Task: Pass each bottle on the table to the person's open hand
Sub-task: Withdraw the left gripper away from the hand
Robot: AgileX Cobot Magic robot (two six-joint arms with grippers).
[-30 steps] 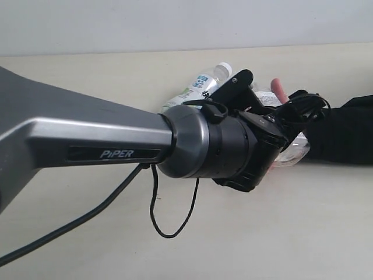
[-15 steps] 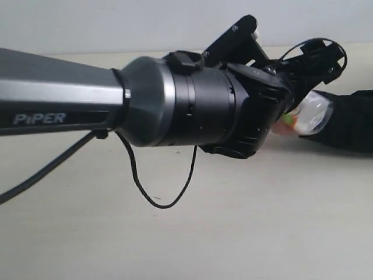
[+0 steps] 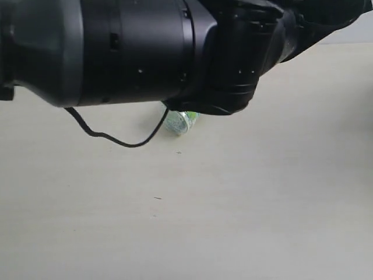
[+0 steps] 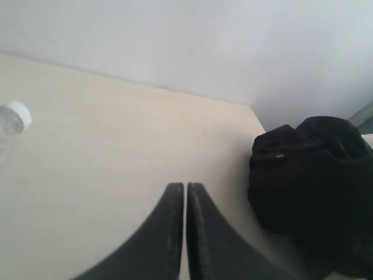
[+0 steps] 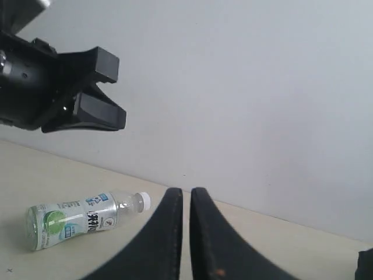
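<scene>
One clear bottle [image 5: 81, 219] with a white cap and a green-blue label lies on its side on the cream table [image 5: 35, 169]. Its green-tinted base [image 3: 178, 121] peeks out under the left arm [image 3: 145, 52] in the exterior view. A white bottle cap [image 4: 16, 116] shows at the edge of the left wrist view. My left gripper [image 4: 185, 188] is shut with nothing between its fingers, above bare table. My right gripper [image 5: 186, 193] is also shut and empty, apart from the lying bottle. The person's open hand is out of view. The other bottles are out of view.
A black bundle of cloth [image 4: 309, 186], like a sleeve, is at the table's right side in the left wrist view. Part of the left arm [image 5: 70, 96] hangs above the lying bottle. A black cable [image 3: 116, 137] dangles. A pale wall [image 5: 262, 87] backs the table.
The left arm has risen and swung close to the camera, filling the top of the exterior view. The bottle it held by the hand and black sleeve is gone from view.
</scene>
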